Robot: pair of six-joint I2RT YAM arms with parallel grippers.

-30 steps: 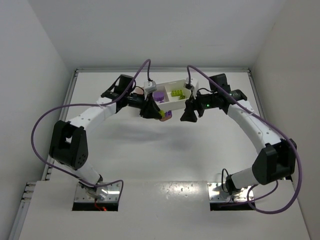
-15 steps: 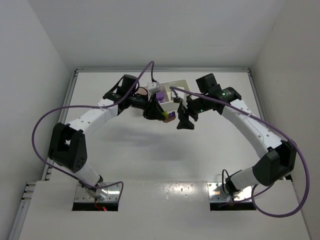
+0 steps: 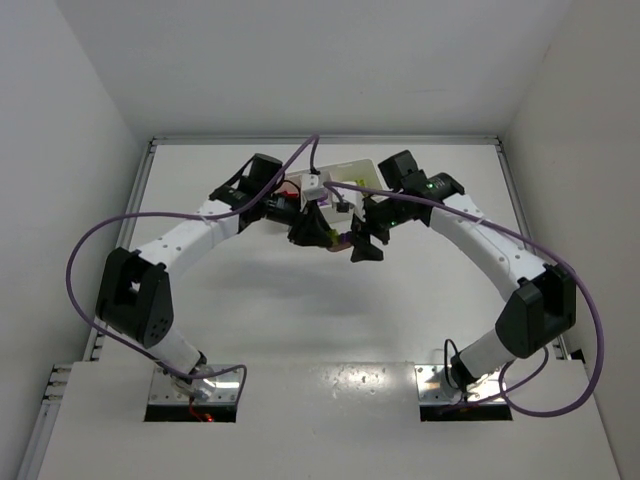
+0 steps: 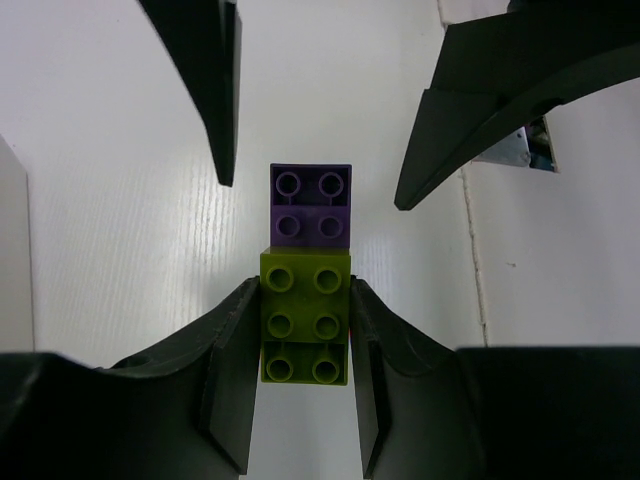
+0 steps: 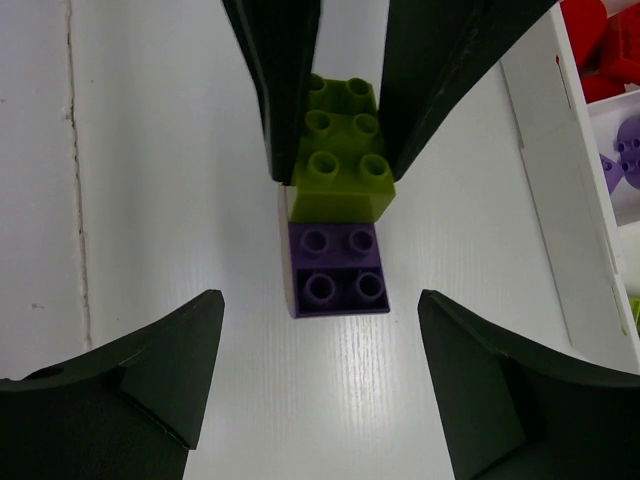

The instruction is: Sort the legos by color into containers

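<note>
My left wrist camera shows my left gripper (image 4: 305, 300) pinching a lime brick (image 4: 305, 335), with a purple brick (image 4: 311, 205) touching its far end. My right gripper (image 5: 320, 310) is spread around the purple one (not touching it). Unlike the left camera, the right one shows the tray (image 5: 560, 200) nearby, with red bricks (image 5: 598, 40) inside.

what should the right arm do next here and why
Probably close the right gripper on the purple brick: its fingers stand open on either side of it, while the left gripper clamps the lime green brick touching it, so the two can be pulled apart.
</note>
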